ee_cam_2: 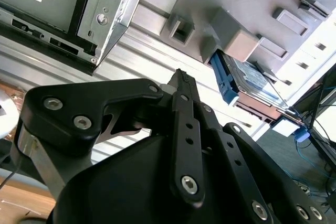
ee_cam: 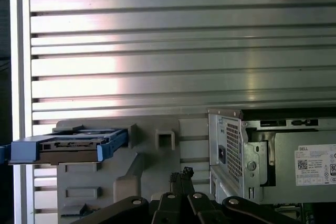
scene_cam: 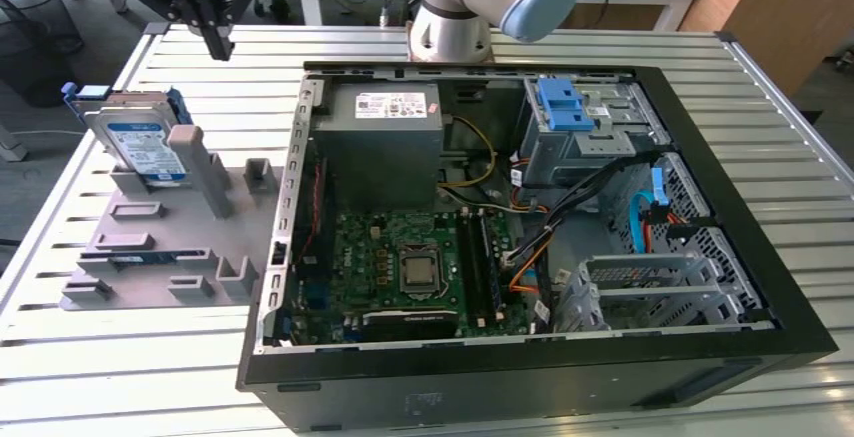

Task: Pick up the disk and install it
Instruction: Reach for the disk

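Exterior view: jaws together w/ nothing btwn, hovering well apart from disk [scene_cam: 144, 149] upright in grey holder [scene_cam: 158, 242].

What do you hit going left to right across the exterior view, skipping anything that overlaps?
In order: disk → power supply box → blue latch piece → blue cable.
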Robot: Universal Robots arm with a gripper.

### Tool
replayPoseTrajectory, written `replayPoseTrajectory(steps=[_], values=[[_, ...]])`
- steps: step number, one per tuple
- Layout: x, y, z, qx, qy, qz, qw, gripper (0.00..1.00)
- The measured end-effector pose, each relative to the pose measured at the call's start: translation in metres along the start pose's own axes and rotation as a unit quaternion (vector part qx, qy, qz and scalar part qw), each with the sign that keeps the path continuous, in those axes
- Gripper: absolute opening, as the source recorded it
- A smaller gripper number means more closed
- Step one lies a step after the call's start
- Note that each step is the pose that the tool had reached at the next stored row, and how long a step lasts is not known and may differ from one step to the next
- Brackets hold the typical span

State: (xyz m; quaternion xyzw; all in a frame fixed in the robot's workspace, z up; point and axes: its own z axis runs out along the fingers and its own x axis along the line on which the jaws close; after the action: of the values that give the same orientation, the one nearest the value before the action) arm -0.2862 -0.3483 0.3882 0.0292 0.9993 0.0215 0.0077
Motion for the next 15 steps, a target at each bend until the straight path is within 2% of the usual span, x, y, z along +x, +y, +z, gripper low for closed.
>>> replayPoseTrajectory(steps=[6,15], values=[[0.0022,-0.0001,0.0,0.0,0.0,0.0,1.0,0.11],[0.0097,-0.0001,-0.0001,0.0,0.0,0.0,1.0,0.11]])
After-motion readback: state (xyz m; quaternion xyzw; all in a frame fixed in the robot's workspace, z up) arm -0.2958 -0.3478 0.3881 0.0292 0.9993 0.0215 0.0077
